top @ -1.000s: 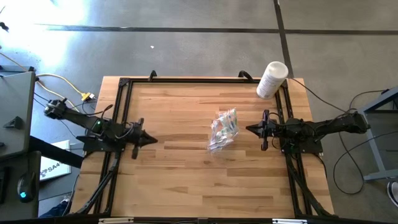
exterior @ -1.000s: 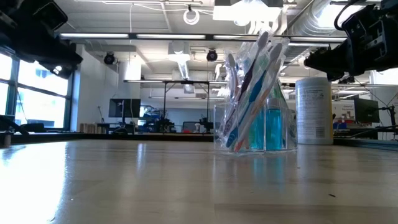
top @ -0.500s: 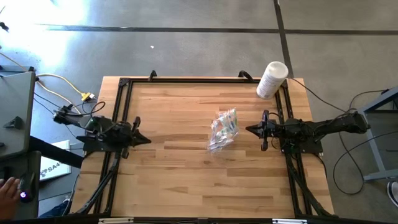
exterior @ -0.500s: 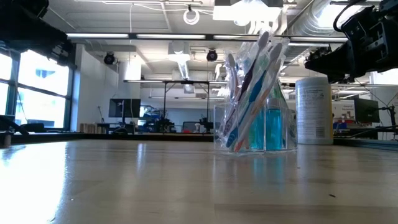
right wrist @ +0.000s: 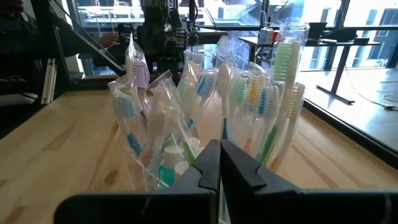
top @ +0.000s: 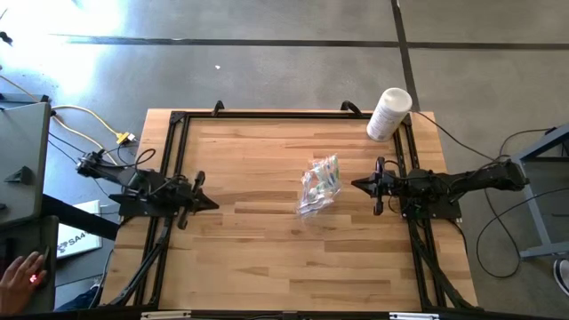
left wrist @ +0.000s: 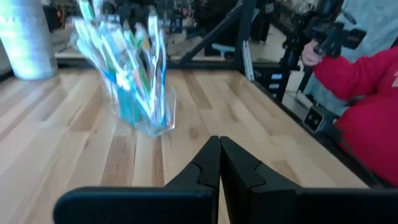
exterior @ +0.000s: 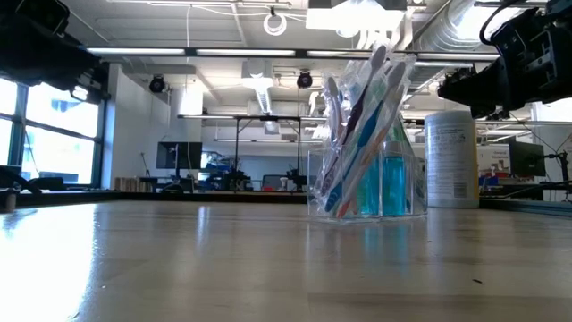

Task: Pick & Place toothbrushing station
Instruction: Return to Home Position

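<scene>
The toothbrushing station [top: 320, 184] stands on its base near the middle of the wooden table [top: 267, 258]: a clear container with several slim toothbrushes, teal tubes and crinkly clear wrap. It shows in the low view [exterior: 368, 143], the left wrist view [left wrist: 130, 74] and the right wrist view [right wrist: 205, 118]. My left gripper [top: 213, 202] is shut and empty at the table's left edge, far from the station. My right gripper [top: 356, 185] is shut and empty just right of the station, pointing at it.
A white cylindrical canister [top: 388, 113] stands at the far right corner, also in the low view [exterior: 451, 159]. Black frame rails [top: 173, 160] run along the table's edges. A person in red [left wrist: 367, 106] is beyond the table; a hand [top: 22, 276] rests at the lower left.
My left gripper has drawn back a little toward the table's left edge and its arm has shifted. A person's hand has come into the high view at the lower left. The station and my right arm have kept still.
</scene>
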`<action>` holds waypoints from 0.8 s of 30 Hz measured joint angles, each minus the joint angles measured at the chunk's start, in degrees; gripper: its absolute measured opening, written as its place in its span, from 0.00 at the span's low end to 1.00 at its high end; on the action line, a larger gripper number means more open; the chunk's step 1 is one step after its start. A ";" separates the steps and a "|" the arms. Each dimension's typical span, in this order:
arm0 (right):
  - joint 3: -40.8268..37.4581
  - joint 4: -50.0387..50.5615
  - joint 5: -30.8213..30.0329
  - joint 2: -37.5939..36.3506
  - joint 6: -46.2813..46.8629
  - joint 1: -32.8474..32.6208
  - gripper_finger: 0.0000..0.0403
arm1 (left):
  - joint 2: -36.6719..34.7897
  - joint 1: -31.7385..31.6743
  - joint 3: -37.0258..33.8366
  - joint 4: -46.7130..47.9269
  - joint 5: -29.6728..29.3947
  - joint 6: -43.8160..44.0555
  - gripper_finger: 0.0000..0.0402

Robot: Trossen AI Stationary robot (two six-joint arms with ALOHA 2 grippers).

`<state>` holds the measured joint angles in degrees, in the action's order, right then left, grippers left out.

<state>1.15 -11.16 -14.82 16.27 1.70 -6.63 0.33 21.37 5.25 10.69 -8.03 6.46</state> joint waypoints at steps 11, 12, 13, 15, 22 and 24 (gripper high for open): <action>0.00 0.30 0.01 0.00 -0.25 0.00 0.00 | 0.03 0.02 -2.66 -7.11 6.79 -2.14 0.00; 0.00 0.30 -0.01 0.00 -0.25 0.00 0.00 | 0.03 0.02 -3.01 -7.96 6.87 -2.14 0.00; 0.00 0.30 0.01 0.00 -0.23 0.00 0.00 | 0.01 0.02 -3.17 -8.33 6.88 -2.16 0.00; 0.00 0.30 0.01 0.00 -0.23 0.00 0.00 | 0.03 0.02 -3.18 -8.34 6.96 -2.21 0.00; 0.00 0.30 0.02 0.00 -0.22 0.00 0.00 | 0.03 0.02 -4.60 -10.97 4.60 -2.38 0.00; 0.00 0.31 0.02 0.00 -0.21 0.02 0.00 | 0.38 0.01 -4.60 -11.34 3.02 -2.24 0.00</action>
<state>1.15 -10.86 -14.81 16.27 1.50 -6.62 0.71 21.38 0.64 -0.65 -5.01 4.22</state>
